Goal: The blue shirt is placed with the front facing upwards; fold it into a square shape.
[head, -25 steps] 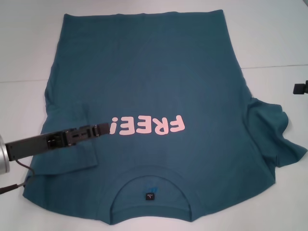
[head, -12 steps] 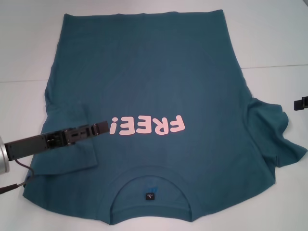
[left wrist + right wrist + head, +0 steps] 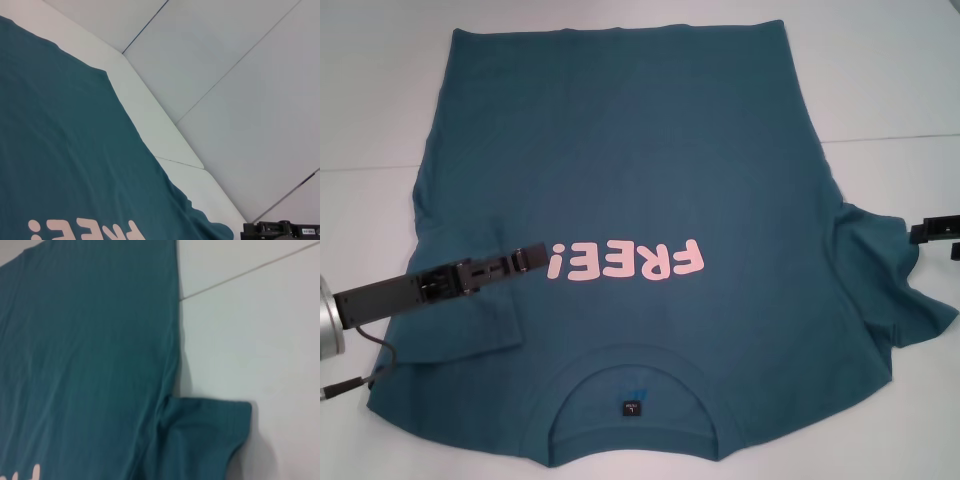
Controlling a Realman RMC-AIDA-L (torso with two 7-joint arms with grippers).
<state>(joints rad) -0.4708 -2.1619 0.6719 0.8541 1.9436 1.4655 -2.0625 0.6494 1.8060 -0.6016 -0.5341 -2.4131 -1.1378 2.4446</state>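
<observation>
My right gripper [image 3: 932, 228] has edged in from the right, grip unreadable, just right of the blue shirt [image 3: 630, 170]'s unfolded sleeve [image 3: 895, 285]; my left gripper [image 3: 525, 257], grip also unreadable, hovers over its folded left side.

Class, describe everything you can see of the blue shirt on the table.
The blue shirt is a dark teal short-sleeved tee of soft knit cloth, lying front up on the white table, collar toward the robot. Pink "FREE!" lettering crosses the chest; a small dark label sits inside the ribbed collar. The robot's-left sleeve is folded inward under the left gripper; the other sleeve lies rumpled outward near the right gripper.
</observation>
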